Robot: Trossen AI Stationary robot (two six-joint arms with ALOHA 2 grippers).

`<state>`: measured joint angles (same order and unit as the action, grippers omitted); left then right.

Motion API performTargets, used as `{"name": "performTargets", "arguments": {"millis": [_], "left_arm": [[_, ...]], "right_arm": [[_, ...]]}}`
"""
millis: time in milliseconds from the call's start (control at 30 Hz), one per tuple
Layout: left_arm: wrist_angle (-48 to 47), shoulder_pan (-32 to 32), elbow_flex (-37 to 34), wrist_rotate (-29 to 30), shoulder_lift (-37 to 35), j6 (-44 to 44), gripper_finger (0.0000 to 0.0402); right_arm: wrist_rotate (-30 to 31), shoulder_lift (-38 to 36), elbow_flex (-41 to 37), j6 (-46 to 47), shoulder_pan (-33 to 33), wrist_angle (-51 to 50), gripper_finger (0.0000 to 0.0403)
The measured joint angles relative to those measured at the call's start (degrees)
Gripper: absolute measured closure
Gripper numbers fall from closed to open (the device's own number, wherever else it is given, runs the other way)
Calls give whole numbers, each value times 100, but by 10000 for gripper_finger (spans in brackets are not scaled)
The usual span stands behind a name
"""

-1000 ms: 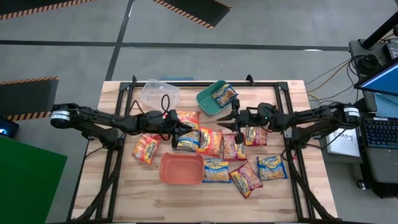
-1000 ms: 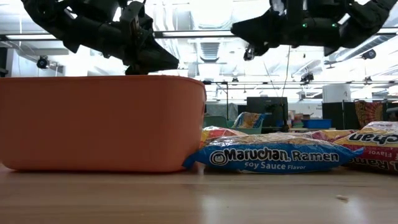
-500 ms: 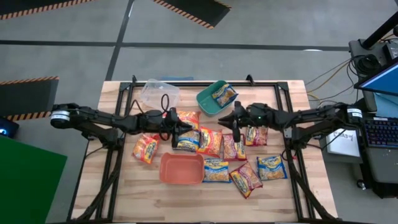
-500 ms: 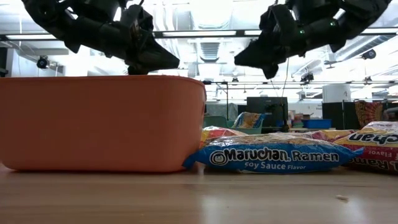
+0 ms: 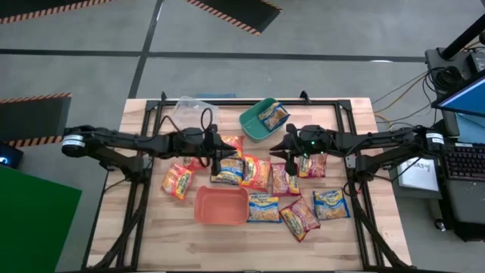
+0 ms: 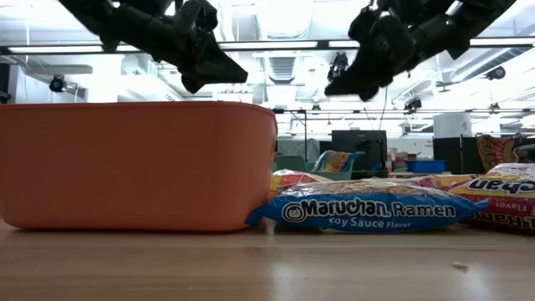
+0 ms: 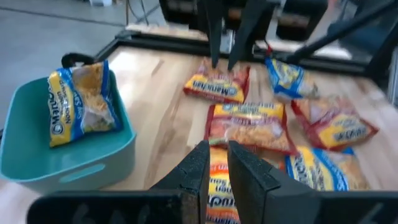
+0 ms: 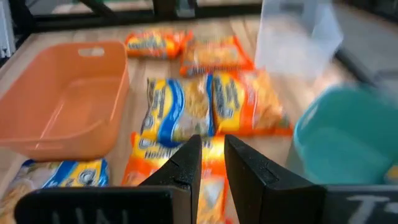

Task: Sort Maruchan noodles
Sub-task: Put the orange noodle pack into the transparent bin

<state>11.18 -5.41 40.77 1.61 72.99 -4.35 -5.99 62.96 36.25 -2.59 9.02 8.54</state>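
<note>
The noodle packets (image 5: 258, 173) lie scattered flat across the middle of the wooden table (image 5: 151, 235). One blue packet (image 5: 273, 115) lies inside the teal tub (image 5: 252, 125) at the far edge. Two orange packets lie together toward the left side, apart from the main cluster. A blue soy-sauce packet (image 6: 372, 211) lies touching the orange tub (image 5: 220, 205) on its right side. The orange tub holds no packet. A clear tub (image 5: 189, 112) stands near the far left corner.

The left gripper (image 5: 217, 155) hangs above the cluster, over a blue packet just beyond the orange tub. Its fingers (image 7: 198, 168) stand nearly together with a narrow gap and hold nothing.

The right gripper (image 5: 289, 149) hangs above the cluster's right part, near the teal tub. Its fingers (image 8: 186, 163) are likewise nearly together, with nothing between them.

In the low view both grippers are well clear of the table.
</note>
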Motion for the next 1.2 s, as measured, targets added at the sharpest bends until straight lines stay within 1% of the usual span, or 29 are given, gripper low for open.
{"name": "performTargets", "arguments": {"millis": [100, 200, 300, 367, 533, 600, 700, 767, 833, 900, 967, 1033, 1100, 1200], "left_arm": [[-617, -4, 202, 0, 0, 100, 361], [-1345, -7, 394, 0, 0, 129, 356], [-2238, -5, 591, -8, 0, -96, 342], [-2825, 5, 741, -118, 0, -272, 329], [-4248, 60, 1050, -267, 0, -517, 275], [-4464, 94, 1065, -262, 0, -493, 246], [-4533, 158, 977, -256, 0, -353, 203], [-4923, 180, 944, -256, 0, -239, 180], [-5523, 188, 943, -180, 0, -273, 163], [-6030, 188, 918, 115, 0, -520, 155], [-6236, 198, 836, 393, 0, -739, 154], [-6236, 271, 699, 454, -2, -777, 156], [-6131, 357, 568, 542, -2, -657, 161], [-5810, 379, 395, 841, -2, -363, 169]], "right_arm": [[-1, -196, 0, -410, 0, 196, 344], [-1, -382, 0, -557, 0, 196, 344], [-3, -501, 0, -551, 0, 145, 344], [-6, -527, 0, -549, 0, 59, 344], [-12, -486, -4, -538, 0, -7, 344], [-17, -479, -14, -492, 0, -50, 344], [-16, -472, -20, -492, 0, -46, 344], [-16, -477, -20, -492, 11, -55, 344], [-16, -477, -20, -488, 11, -55, 344], [-14, -477, -20, -490, 11, -56, 344], [-5, -477, -20, -490, 13, -55, 344], [-1, -477, -20, -496, 13, -58, 344], [-1, -477, -20, -515, 13, -55, 344], [1, -477, -20, -558, 13, -58, 344]]}}
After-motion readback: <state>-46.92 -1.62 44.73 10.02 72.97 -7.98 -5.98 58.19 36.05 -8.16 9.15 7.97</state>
